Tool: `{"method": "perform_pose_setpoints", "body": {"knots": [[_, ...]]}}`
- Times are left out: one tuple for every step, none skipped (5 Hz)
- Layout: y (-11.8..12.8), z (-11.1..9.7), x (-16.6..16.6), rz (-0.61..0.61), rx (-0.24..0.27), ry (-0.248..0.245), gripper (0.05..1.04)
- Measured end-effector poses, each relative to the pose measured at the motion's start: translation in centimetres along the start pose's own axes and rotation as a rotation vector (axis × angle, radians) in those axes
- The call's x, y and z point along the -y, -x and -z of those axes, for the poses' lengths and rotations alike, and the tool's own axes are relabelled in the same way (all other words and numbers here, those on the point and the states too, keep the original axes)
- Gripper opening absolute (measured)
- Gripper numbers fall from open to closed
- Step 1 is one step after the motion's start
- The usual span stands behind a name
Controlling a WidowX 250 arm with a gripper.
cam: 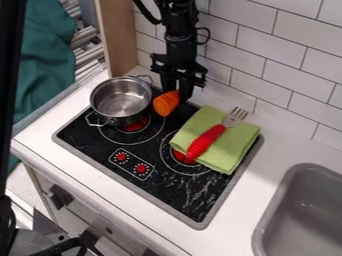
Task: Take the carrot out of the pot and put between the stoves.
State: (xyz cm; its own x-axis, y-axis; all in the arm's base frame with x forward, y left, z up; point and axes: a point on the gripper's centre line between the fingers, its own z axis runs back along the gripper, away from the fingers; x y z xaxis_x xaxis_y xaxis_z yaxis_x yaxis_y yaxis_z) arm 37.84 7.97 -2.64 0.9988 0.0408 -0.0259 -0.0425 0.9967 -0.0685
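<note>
In the camera view, the carrot (166, 103) is out of the pot (123, 117), just beside the rim on the side nearer the tiled wall (274, 55), and its long axis slants from between your fingers (185, 92) down and left, the broad end foremost and tipped towards the camera. Your fingers stand apart by about the carrot's thickness, one on each side of its far end, and look to have hold of it there; most of its body juts out past them, on the pot's side. You have the one arm (179, 30) to work with, coming down from the top edge. The place you want is the gap between the pot's burner (135, 124) and the towel's burner (179, 156), which lies down the view from the carrot, towards the control knobs (131, 164). Lifting the carrot out looks done, so the placing is left: bring it away from the pot first, since that jutting end could knock the rim, then lower it to the cooktop (180, 195). Keep it short of the green towel (230, 146) and the red-handled fork (206, 142) on it, beyond which the sink (304, 205) is set into the white tabletop (267, 175).
</note>
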Motion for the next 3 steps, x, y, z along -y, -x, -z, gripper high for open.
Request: {"method": "perform_pose_setpoints", "body": {"knots": [[0.1, 0.2, 0.2, -0.014, -0.012, 0.012, 0.427], [0.0, 0.0, 0.5, 0.000, -0.016, 0.009, 0.739], [-0.1, -1.5, 0.9, 0.023, 0.012, -0.018, 0.991]]}}
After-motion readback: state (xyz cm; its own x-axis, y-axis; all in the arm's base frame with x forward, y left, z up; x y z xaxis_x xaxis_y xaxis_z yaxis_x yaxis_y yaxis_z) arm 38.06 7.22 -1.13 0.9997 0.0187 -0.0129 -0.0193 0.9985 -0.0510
